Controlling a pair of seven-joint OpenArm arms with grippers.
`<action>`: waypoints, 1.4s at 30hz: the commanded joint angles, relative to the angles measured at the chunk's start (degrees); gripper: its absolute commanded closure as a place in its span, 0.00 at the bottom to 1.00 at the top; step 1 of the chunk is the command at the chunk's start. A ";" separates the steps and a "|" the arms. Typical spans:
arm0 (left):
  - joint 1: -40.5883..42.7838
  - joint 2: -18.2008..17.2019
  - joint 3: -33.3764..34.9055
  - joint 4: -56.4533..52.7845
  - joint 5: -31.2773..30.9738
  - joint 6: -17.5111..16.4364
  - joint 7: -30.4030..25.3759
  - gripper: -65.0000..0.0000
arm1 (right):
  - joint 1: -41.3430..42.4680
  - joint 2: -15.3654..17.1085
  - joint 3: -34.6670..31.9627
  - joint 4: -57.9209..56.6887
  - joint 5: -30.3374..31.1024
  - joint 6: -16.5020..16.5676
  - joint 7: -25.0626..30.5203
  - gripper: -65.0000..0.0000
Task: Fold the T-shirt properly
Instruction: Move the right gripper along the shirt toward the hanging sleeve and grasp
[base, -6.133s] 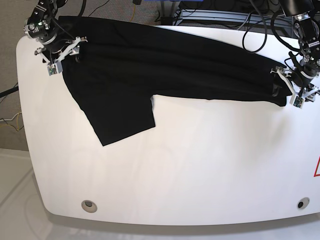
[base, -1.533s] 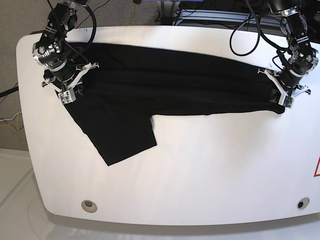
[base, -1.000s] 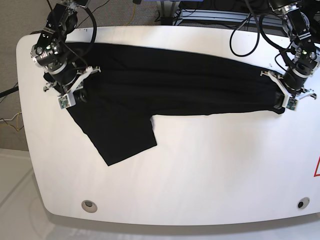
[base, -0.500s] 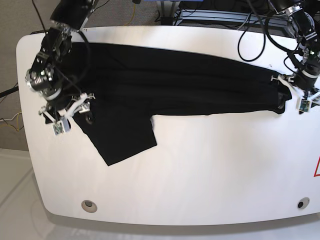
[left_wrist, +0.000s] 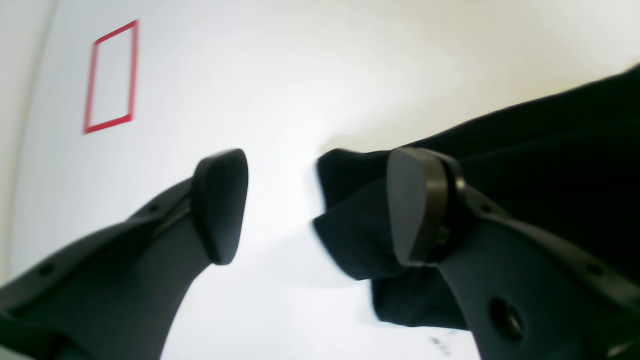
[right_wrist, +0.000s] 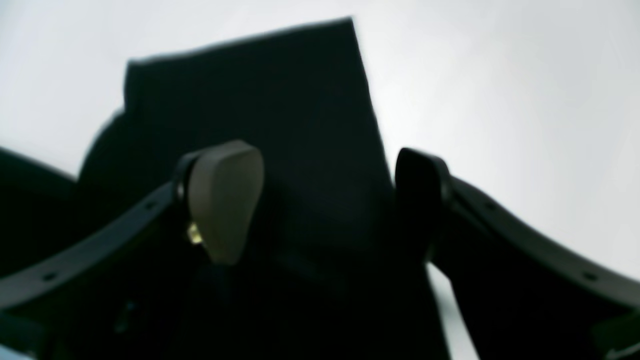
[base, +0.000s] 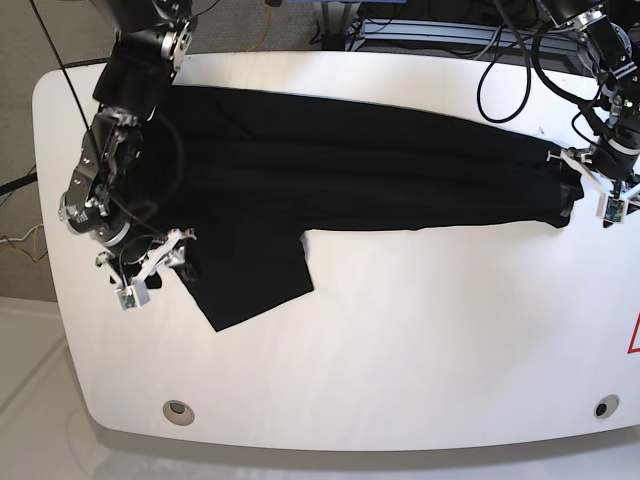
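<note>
The black T-shirt (base: 330, 170) lies flat as a long band across the back of the white table (base: 400, 340), with one sleeve (base: 250, 270) jutting toward the front left. Its printed mark is hidden. My right gripper (base: 150, 275) is open at the sleeve's left edge; in the right wrist view the gripper (right_wrist: 322, 200) stands over the sleeve cloth (right_wrist: 280, 100). My left gripper (base: 600, 195) is open at the shirt's right end; in the left wrist view the gripper (left_wrist: 317, 205) straddles the cloth's corner (left_wrist: 350, 220).
A red tape mark (left_wrist: 110, 75) lies on the table beyond the left gripper, and also shows at the right edge in the base view (base: 634, 335). Two round holes (base: 178, 409) (base: 601, 407) sit near the front edge. Cables (base: 450, 30) run behind the table.
My right gripper has moved down the shirt's left side toward the front, to the sleeve. My left gripper has shifted slightly right, to the shirt's right end. The shirt has moved a little toward the front, then stayed put.
</note>
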 joint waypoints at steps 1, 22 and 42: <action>-0.40 -0.88 -0.64 1.08 -0.67 0.29 -1.25 0.36 | 3.83 1.17 -0.34 -4.47 1.00 0.01 2.61 0.35; -0.32 -0.79 -1.87 1.08 -0.76 0.29 -1.25 0.36 | 15.26 3.81 -3.68 -36.82 -9.37 -0.03 17.82 0.35; -0.32 -0.79 -1.78 1.00 -0.76 0.29 -1.25 0.36 | 11.48 -0.85 -3.77 -33.66 -12.10 0.01 16.76 0.35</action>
